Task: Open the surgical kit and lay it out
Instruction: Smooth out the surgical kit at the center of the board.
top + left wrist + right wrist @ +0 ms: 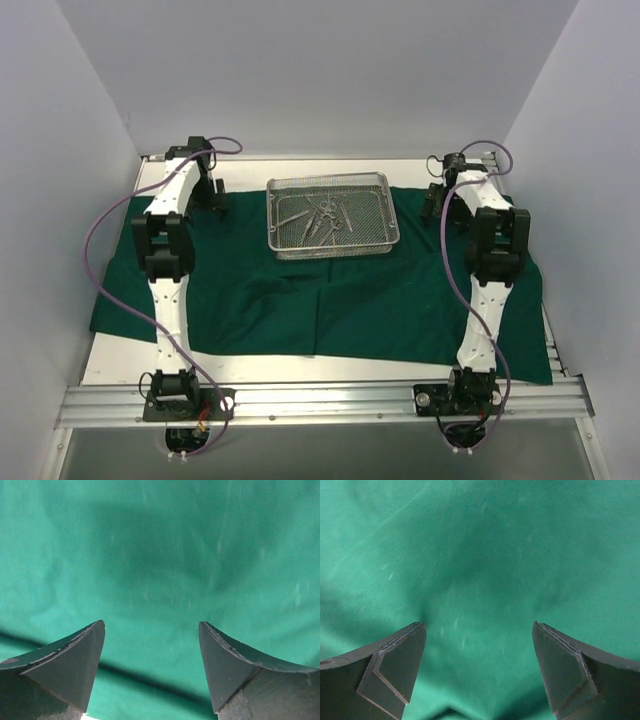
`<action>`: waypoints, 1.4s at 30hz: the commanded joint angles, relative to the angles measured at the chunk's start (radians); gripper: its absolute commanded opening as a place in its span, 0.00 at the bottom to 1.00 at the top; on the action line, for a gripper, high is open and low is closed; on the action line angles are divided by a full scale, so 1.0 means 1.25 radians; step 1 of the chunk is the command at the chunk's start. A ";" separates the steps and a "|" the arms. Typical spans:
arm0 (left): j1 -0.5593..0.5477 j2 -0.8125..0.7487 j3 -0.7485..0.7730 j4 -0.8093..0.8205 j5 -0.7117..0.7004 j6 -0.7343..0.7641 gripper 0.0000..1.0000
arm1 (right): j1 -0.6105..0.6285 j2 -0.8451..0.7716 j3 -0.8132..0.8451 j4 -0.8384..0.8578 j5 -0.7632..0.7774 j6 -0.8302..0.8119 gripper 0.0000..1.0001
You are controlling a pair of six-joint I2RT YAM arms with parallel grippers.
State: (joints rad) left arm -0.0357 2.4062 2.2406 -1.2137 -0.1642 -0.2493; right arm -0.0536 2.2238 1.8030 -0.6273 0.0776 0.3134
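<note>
The dark green drape [330, 300] lies spread flat over the table. On its far middle stands the silver wire-mesh tray [383, 208], with several slim steel instruments [322, 218] inside. My left gripper [217, 205] hangs low over the drape's far left part, left of the tray. In the left wrist view its jaws stand wide apart [151, 630] over bare green cloth [160, 555], holding nothing. My right gripper [433, 205] is over the drape's far right part, right of the tray. Its jaws are also wide open [479, 630] above creased cloth [480, 545], empty.
White walls close in the table on the left, back and right. A bare pale strip of tabletop [130, 360] shows in front of the drape at the near left. The metal rail [320, 400] with both arm bases runs along the near edge.
</note>
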 commanded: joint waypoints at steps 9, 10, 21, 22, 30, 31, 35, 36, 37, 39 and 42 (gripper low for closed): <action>0.025 0.207 0.213 -0.065 0.071 -0.026 0.72 | -0.011 0.125 0.083 0.004 0.043 -0.016 0.90; 0.025 0.212 0.214 -0.058 0.100 -0.029 0.71 | -0.014 0.133 0.096 -0.002 0.045 -0.011 0.90; 0.091 0.364 0.402 0.021 0.324 -0.110 0.68 | -0.025 0.258 0.247 -0.055 0.064 -0.013 0.90; 0.096 0.366 0.403 0.037 0.343 -0.121 0.68 | -0.025 0.269 0.263 -0.067 0.068 -0.013 0.90; 0.139 0.428 0.458 0.113 0.448 -0.187 0.61 | -0.031 0.328 0.352 -0.085 0.064 -0.006 0.90; 0.146 0.419 0.452 0.114 0.446 -0.187 0.61 | -0.032 0.328 0.359 -0.091 0.064 -0.006 0.90; 0.166 0.359 0.430 0.127 0.435 -0.170 0.63 | -0.041 0.312 0.388 -0.093 0.066 -0.011 0.90; 0.173 0.338 0.442 0.107 0.434 -0.166 0.63 | -0.044 0.308 0.397 -0.097 0.052 -0.008 0.90; 0.177 0.325 0.454 0.100 0.433 -0.167 0.63 | -0.047 0.305 0.420 -0.108 0.042 -0.004 0.90; 0.181 0.238 0.430 0.098 0.411 -0.164 0.66 | -0.041 0.284 0.433 -0.113 0.013 0.005 0.90; 0.167 0.103 0.342 0.084 0.327 -0.142 0.69 | -0.021 0.228 0.439 -0.120 0.010 0.013 0.90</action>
State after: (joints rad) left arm 0.1650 2.7415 2.7140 -1.1267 0.3859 -0.4755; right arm -0.0895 2.5519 2.3157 -0.7090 0.0700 0.3153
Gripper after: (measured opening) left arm 0.688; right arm 0.903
